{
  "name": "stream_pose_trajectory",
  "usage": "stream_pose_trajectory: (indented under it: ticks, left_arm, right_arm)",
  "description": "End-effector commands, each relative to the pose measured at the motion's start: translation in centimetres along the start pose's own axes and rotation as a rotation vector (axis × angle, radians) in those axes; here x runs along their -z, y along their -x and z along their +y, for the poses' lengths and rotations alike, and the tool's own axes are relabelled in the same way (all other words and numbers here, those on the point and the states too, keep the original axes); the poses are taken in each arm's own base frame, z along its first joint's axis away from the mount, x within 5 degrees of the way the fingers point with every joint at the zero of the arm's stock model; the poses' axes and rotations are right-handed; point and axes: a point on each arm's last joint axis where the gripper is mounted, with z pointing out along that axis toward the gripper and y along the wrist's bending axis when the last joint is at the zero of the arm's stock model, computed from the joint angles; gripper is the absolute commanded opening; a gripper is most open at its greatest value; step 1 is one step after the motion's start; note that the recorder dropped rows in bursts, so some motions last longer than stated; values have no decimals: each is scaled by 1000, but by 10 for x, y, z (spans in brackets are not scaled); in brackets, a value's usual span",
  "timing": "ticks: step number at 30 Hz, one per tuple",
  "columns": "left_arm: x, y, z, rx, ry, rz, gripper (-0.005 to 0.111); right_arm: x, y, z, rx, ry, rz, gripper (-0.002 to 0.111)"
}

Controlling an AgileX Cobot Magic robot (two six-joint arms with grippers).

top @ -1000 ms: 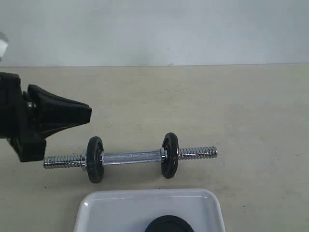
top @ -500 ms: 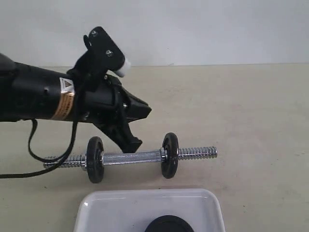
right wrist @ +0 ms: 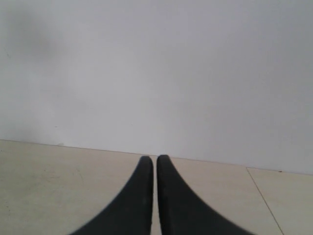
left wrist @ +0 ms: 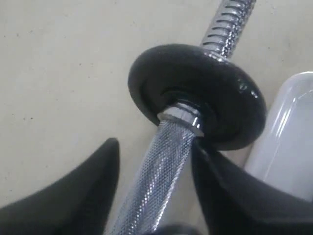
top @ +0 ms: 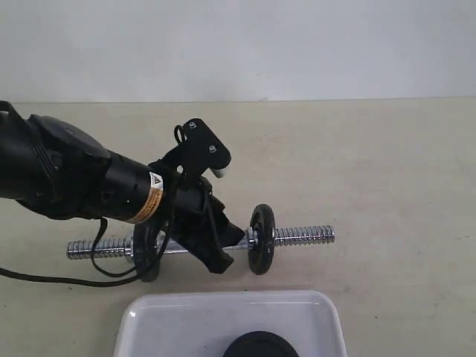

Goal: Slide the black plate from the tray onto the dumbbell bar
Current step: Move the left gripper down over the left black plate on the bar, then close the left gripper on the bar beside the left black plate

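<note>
**Inspector:** Left tool (left wrist: 154,156), status?

**Operator:** Changed within the last second. It has come in from the left edge of the worktop (top: 387,186) and dropped to the bar (top: 301,236), and its jaws have gone from shut to partly open. They now stand astride the bar's knurled middle, one finger each side, with a gap showing on both sides. Nothing is gripped yet.

**Inspector:** Meaning for the task?

**Operator:** My judgement is that it is about to clamp the bar and steady it for loading. The loading itself is not begun.

**Inspector:** Right tool (right wrist: 155,164)?

**Operator:** Closed tight, empty, facing a bare wall. It is absent from the exterior view.

**Inspector:** Around the left tool?

**Operator:** Two mounted discs (top: 262,239) already sit on the bar. The right-hand one lies just beside one finger. Both threaded ends are bare.

**Inspector:** And the black plate (top: 260,346)?

**Operator:** It lies flat in the white tray (top: 149,320), on the camera side of the bar, with only its upper edge in frame. It is matte, round and untouched, and its centre hole is out of view.
</note>
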Motion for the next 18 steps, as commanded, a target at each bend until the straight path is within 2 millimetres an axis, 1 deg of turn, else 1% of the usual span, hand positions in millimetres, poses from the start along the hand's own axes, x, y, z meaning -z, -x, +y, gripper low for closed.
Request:
stream_pose_trajectory:
  ticks: [1, 2, 6, 9, 10, 13, 15, 18]
  left_arm:
    - [4, 5, 1, 3, 24, -17, 74]
    - [4, 5, 1, 3, 24, -17, 77]
    - [4, 5, 0, -24, 18, -18, 77]
    - [4, 5, -1, -104, 10, -19, 77]
    - [4, 5, -4, -162, -25, -25, 77]
    - [2, 4, -6, -197, -54, -26, 77]
    - [-1, 1, -6, -199, -54, -12, 77]
    - [-14, -9, -6, -194, -67, 30, 77]
  right_arm:
    - [2, 1, 0, 19, -4, -6, 1]
    - [2, 1, 0, 19, -4, -6, 1]
    - [2, 2, 0, 19, -4, -8, 1]
    - [2, 2, -1, 19, -4, -12, 1]
    - [2, 2, -1, 19, -4, -12, 1]
    - [2, 2, -1, 19, -4, -15, 1]
    - [2, 2, -1, 19, -4, -15, 1]
    - [2, 2, -1, 19, -4, -15, 1]
